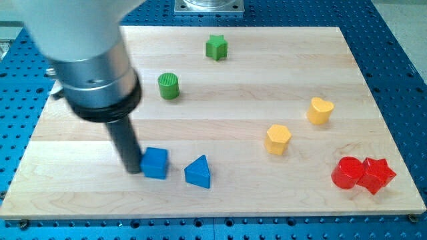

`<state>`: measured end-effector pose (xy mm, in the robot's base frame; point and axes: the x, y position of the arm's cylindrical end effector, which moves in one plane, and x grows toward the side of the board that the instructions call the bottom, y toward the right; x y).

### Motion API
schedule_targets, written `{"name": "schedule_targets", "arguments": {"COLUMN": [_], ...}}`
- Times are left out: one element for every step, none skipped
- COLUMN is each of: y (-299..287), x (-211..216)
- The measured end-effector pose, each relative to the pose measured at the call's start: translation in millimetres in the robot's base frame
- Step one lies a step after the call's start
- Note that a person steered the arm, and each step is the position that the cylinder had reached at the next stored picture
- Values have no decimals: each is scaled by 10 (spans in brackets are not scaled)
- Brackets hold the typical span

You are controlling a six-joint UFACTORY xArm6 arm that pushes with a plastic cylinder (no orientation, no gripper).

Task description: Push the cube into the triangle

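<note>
A blue cube [155,163] sits on the wooden board near the view's bottom left. A blue triangle block [198,172] lies just to its right, with a small gap between them. My tip [132,168] rests on the board right against the cube's left side, on the side away from the triangle. The dark rod rises from there to the large grey arm end at the view's upper left.
A green cylinder [169,86] and a green star [216,47] sit toward the view's top. A yellow hexagon [277,139] and a yellow heart [320,111] sit to the right. A red round block [347,173] and a red star [377,175] touch at the bottom right.
</note>
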<state>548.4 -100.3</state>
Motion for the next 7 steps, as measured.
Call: {"name": "schedule_targets", "arguments": {"y": [225, 202, 195, 351, 369, 369, 369], "x": [-8, -72, -621, -657, -657, -657, -654]}}
